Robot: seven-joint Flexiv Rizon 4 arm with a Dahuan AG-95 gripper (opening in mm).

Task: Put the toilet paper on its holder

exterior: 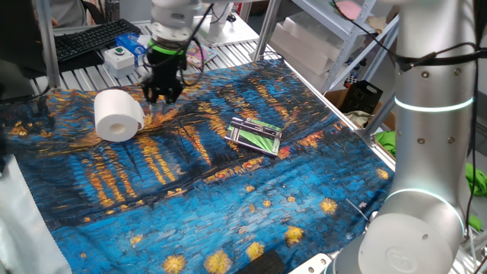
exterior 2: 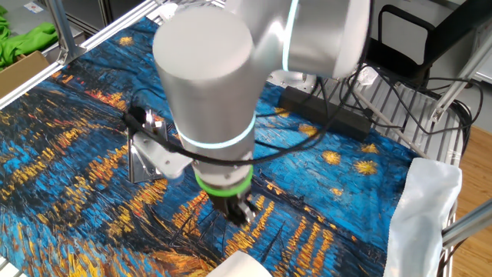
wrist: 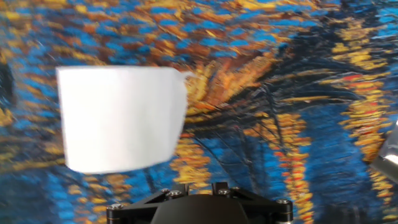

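Observation:
The toilet paper [exterior: 118,116] is a white roll lying on its side on the blue and orange patterned cloth [exterior: 190,190]. It shows in the hand view [wrist: 121,118] at the left, and its top edge shows in the other fixed view [exterior 2: 238,266]. The holder [exterior: 255,135], green-striped with silver edges, lies flat on the cloth to the right of the roll, and the arm partly hides it in the other fixed view [exterior 2: 144,160]. My gripper [exterior: 162,94] hangs well above the cloth beside the roll, between roll and holder. Its fingers are close together and hold nothing [exterior 2: 243,213] [wrist: 202,185].
A keyboard [exterior: 87,42] and a blue-and-white box [exterior: 125,52] sit behind the cloth's far edge. My own arm stands at the right. Cables and a power strip [exterior 2: 330,115] lie beside the cloth. White fabric [exterior 2: 423,208] hangs at the edge.

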